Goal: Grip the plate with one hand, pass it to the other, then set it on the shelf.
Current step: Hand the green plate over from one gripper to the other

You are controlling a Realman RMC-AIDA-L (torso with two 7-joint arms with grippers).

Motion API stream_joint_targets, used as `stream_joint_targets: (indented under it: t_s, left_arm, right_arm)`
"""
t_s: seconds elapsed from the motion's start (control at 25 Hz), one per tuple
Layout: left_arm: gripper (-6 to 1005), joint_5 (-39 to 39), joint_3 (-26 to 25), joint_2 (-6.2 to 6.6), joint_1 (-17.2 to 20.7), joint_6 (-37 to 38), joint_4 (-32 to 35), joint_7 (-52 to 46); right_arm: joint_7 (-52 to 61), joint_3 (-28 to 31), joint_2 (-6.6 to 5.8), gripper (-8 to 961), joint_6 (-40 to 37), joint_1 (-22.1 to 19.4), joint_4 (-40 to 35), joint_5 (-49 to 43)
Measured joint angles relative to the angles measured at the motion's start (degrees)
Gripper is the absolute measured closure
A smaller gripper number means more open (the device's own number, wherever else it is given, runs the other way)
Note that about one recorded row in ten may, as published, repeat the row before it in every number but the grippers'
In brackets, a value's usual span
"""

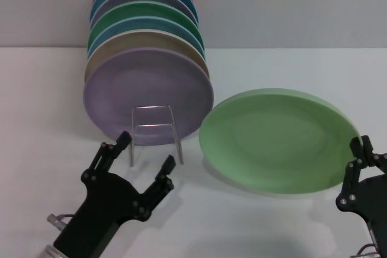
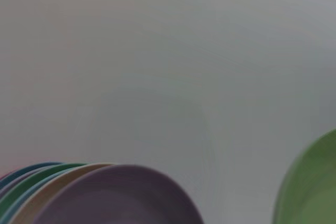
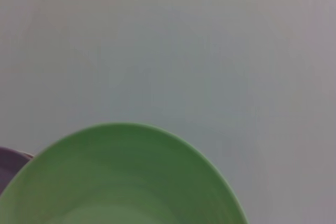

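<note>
Soft, even light with faint shadows on the table (image 1: 284, 222); both wrist views are blurred.

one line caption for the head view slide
Mint-green plate is tilted up beside the wire rack; open left gripper moves nearby, right gripper holds the plate's rim.

no text, label, brand, number or sign can be read in any of the three views. the plate (image 1: 278, 140), the stacked plates (image 1: 145, 58) behind the shelf (image 1: 154, 131) and the bench (image 1: 272, 222) all show plain, unmarked surfaces. the black housings of the left hand (image 1: 144, 160) and the right hand (image 1: 366, 149) carry no legible marking either.
</note>
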Motion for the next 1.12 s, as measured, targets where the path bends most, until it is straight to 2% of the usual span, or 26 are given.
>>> stream_joint_targets:
  t_s: [0.32, 1.12]
  left_arm:
    - [151, -0.01, 0.55, 0.1, -1.53, -4.61, -2.81, 2.73]
    - [155, -0.35, -0.19, 0.09, -3.58, -7.74, -3.37, 2.74]
  right_arm:
    - [-0.81, -0.78, 0.0, 935, 2.18, 1.45, 0.37, 0.07]
    - [-0.81, -1.62, 0.0, 933, 4.99, 2.54, -0.13, 0.09]
